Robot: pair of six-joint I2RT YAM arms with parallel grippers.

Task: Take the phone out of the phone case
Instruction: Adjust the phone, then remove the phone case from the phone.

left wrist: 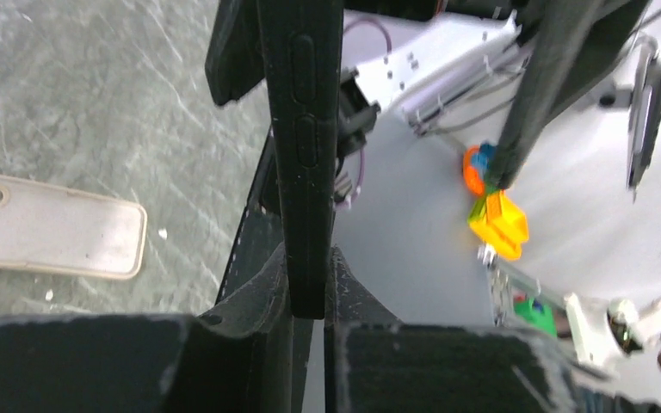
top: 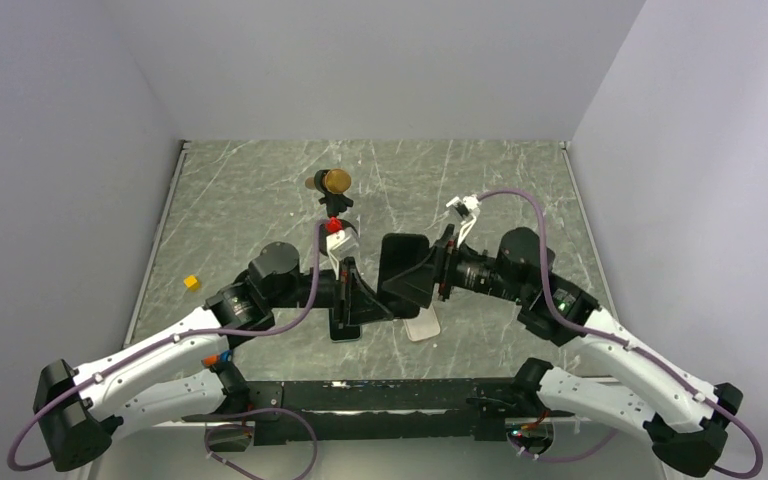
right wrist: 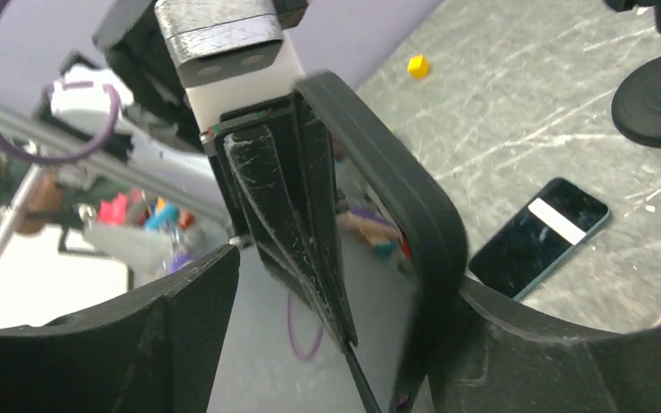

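Observation:
A black cased phone hangs above the table's middle, between both arms. My left gripper is shut on its edge; the left wrist view shows the side with the buttons clamped between the fingers of the left gripper. My right gripper is open and straddles the phone. In the right wrist view the thick black case rim leans against one finger, and the other finger stands well apart from it.
A bare dark phone and an empty beige case lie on the table under the grippers. A gold-topped stand rises behind them. A small yellow cube sits at the left.

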